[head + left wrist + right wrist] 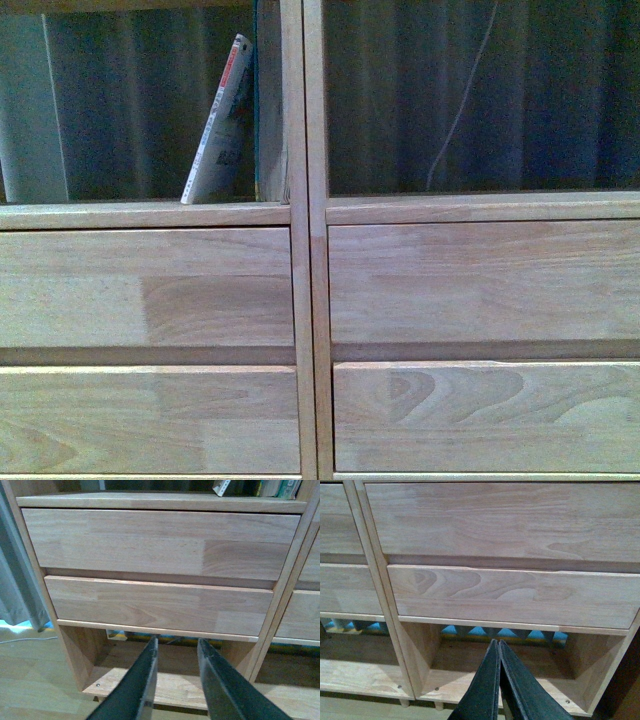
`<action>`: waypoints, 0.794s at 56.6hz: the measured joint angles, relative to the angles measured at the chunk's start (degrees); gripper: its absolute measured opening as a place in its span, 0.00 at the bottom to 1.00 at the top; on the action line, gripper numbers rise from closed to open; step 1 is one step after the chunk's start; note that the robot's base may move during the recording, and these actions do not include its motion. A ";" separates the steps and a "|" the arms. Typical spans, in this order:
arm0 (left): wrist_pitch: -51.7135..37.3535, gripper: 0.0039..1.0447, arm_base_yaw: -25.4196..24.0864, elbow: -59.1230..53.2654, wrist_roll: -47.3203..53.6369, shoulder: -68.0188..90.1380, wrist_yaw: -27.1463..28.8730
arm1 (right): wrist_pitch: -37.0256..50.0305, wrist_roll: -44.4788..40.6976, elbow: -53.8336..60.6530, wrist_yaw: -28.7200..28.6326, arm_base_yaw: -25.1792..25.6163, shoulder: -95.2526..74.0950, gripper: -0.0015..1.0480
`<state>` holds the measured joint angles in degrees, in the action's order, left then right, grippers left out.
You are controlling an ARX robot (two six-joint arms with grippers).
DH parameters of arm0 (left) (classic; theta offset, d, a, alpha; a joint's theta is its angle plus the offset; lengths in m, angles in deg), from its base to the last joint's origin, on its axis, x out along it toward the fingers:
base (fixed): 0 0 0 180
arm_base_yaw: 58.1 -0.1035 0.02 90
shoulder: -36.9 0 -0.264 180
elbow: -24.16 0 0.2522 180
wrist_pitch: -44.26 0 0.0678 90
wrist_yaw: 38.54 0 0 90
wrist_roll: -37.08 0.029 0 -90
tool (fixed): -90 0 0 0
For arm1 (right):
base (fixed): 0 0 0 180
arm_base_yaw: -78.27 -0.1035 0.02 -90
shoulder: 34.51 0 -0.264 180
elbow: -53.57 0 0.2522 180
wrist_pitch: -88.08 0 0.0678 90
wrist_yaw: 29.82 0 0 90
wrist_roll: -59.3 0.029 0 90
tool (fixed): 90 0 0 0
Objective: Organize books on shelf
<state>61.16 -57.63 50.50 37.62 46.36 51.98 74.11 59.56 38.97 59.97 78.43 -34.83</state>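
The left gripper [176,652] hangs with its jaws parted and nothing between them, low in front of the shelf [305,300], level with the open bay under the left column's lower drawer front [160,605]. The right gripper [498,652] has its jaws pressed together, empty, before the matching bay of the right column. Neither arm shows in the front view.

The book [218,125] stands well above both grippers, in the left column's open compartment over the drawers, leaning with its top toward the centre divider [293,100] and its foot out on the shelf board. A few more spines show beside it in the left wrist view.

Judged from this, the step is reaching for that leaning book. The left arm, on the book's side and already open, suits it: rise above the drawers, approach square to the compartment, grip the floppy cover near the spine edge, and stand it upright against the divider.
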 joint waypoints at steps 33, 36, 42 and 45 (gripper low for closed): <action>-2.34 0.02 -0.13 -8.17 -0.24 -5.57 -0.39 | 0.00 0.00 0.00 0.02 0.00 0.00 0.03; -2.40 0.02 -0.13 -8.48 -0.24 -5.81 -0.37 | 0.00 0.00 0.00 0.02 0.00 0.00 0.03; -2.43 0.02 -0.13 -9.14 -0.26 -6.36 -0.37 | 0.00 0.00 0.00 0.02 0.00 0.00 0.03; -2.45 0.02 -0.13 -9.29 -0.24 -6.58 -0.37 | 0.00 0.00 0.00 0.02 0.00 0.00 0.03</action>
<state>58.71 -57.76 41.21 37.38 39.78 51.60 74.11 59.56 38.97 59.99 78.43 -34.83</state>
